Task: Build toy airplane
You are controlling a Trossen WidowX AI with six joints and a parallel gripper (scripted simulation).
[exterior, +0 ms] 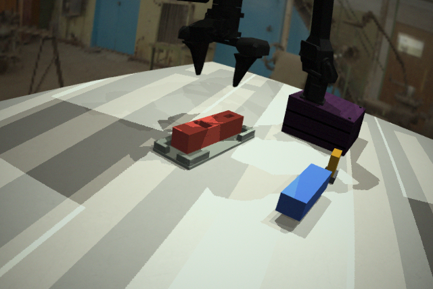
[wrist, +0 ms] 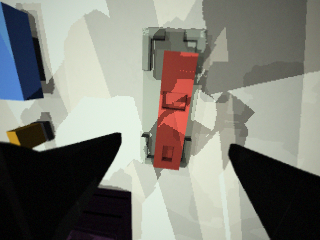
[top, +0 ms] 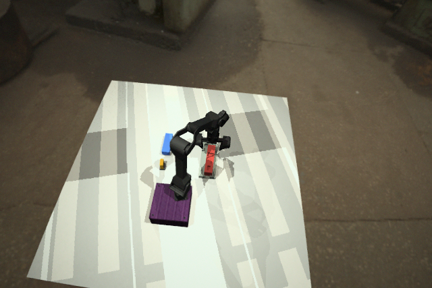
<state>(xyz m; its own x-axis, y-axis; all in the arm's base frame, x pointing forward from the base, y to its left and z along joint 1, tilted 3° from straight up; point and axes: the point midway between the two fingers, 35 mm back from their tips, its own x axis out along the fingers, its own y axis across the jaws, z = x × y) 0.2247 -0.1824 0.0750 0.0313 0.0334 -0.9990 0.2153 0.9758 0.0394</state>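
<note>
The red fuselage lies in the grey-green jig, slightly turned relative to it in the wrist view. I cannot tell if it sits fully flat. Its wing socket and smaller tail socket are empty. My gripper is wide open and empty, above the fuselage and clear of it. The blue wing and the yellow tail fin are beside the jig, each above a small dark piece.
The purple base block carries the arm, beyond the jig's tail end. The wing and fin stand close together on the pale striped table, on the left side in the wrist view.
</note>
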